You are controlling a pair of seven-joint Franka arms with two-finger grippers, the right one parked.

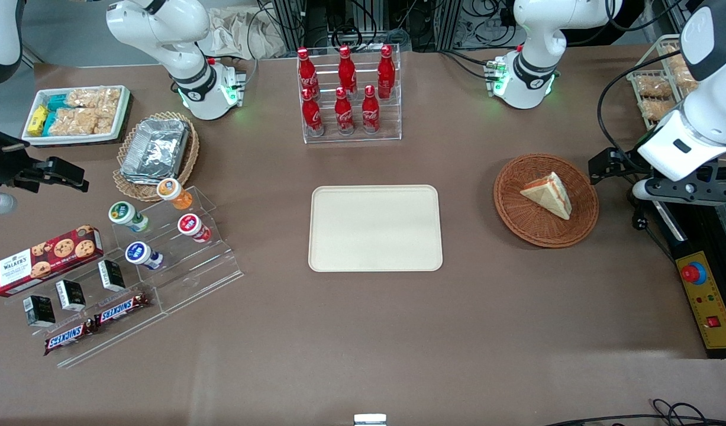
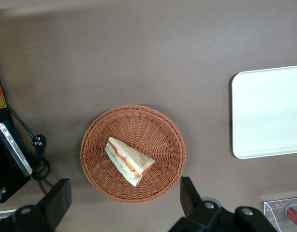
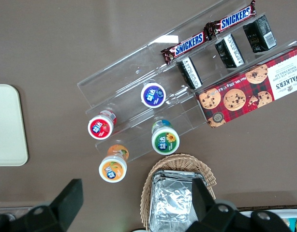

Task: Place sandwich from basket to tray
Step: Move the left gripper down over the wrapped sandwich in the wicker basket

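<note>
Jaws of the gripper (image 2: 122, 205) stand wide open and empty, high above the basket (image 2: 160, 130). Descend centred, straddling the sandwich (image 2: 128, 161) across its flat bread faces.

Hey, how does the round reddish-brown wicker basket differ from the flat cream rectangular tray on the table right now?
The reddish-brown woven wicker basket is round; the cream-beige tray is rectangular with rounded corners. The basket holds the triangular sandwich; nothing lies on the tray. The basket sits toward the working arm's end of the table, the tray mid-table. The basket is textured weave, the tray smooth. Both are shallow and rest flat on the brown table. The left gripper hovers open above the basket.
</note>
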